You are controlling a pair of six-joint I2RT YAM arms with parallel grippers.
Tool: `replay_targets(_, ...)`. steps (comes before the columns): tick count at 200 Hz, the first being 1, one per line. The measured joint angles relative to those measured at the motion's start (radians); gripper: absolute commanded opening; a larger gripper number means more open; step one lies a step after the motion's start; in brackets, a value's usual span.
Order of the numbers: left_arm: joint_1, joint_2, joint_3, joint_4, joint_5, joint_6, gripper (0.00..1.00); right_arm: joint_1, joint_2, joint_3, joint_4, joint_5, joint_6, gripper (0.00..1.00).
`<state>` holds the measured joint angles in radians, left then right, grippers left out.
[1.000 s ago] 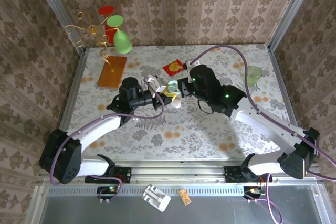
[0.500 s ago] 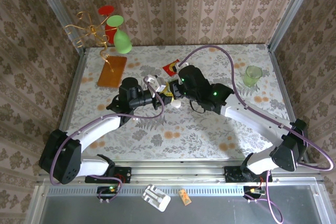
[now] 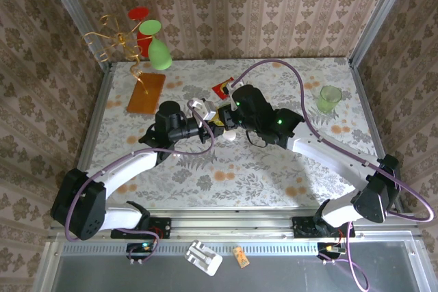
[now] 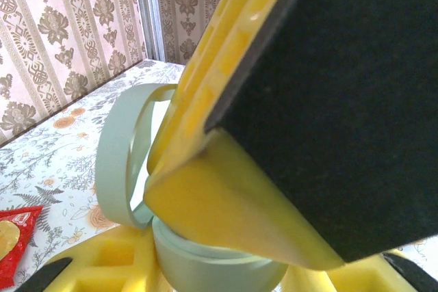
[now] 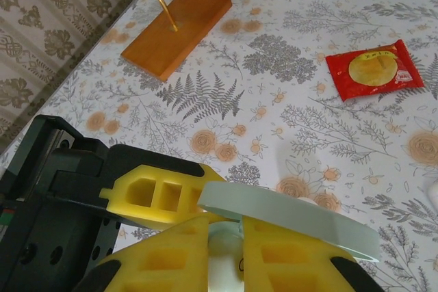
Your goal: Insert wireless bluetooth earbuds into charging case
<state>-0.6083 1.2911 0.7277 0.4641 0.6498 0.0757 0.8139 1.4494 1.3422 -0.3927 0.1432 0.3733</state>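
While the left gripper (image 3: pixel 207 120) sits near the middle of the table (image 3: pixel 274 169), its yellow fingers are clenched on the base of a pale green charging case (image 4: pixel 205 268), one finger at either side of the round bottom half. Seen from above, a wooden board (image 3: pixel 145 92) lies flat at ten o'clock from that gripper, with a thin gold wire rising out of it. The case stands upright in the grip. Its lid (image 4: pixel 113 162) is swung open, toward nine o'clock in the left wrist view.

Reaching in from three o'clock, the right gripper (image 5: pixel 227 237) meets the left one tip to tip over the open case. In the left wrist view one of its yellow fingers (image 4: pixel 226 189), backed by a black pad, hangs just above the case's mouth; whether it touches the rim I cannot tell. Its two fingers are drawn close together on a small white earbud (image 5: pixel 220 268), which shows in the narrow gap between them, just beside the edge of the open lid. Whether the earbud touches the inside of the case cannot be told.

A red packet (image 3: pixel 224 88) lies at twelve o'clock, just beyond the two grippers. A green cup (image 3: pixel 330 98) stands well apart at two o'clock, near the table's right edge.
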Motion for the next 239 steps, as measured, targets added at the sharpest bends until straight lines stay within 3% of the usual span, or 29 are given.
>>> replay_targets(98, 0.0, 0.0, 0.0, 0.019, 0.0, 0.0, 0.25, -0.005, -0.011, 0.0, -0.001, -0.014, 0.026, 0.27)
replay_targets(164, 0.0, 0.0, -0.001, 0.05, -0.001, 0.0, 0.25, -0.026, -0.095, -0.014, 0.001, -0.07, 0.071, 0.45)
replay_targets(239, 0.0, -0.019, -0.049, 0.066, 0.021, 0.037, 0.26, -0.103, -0.189, -0.077, 0.034, -0.084, 0.109, 0.57)
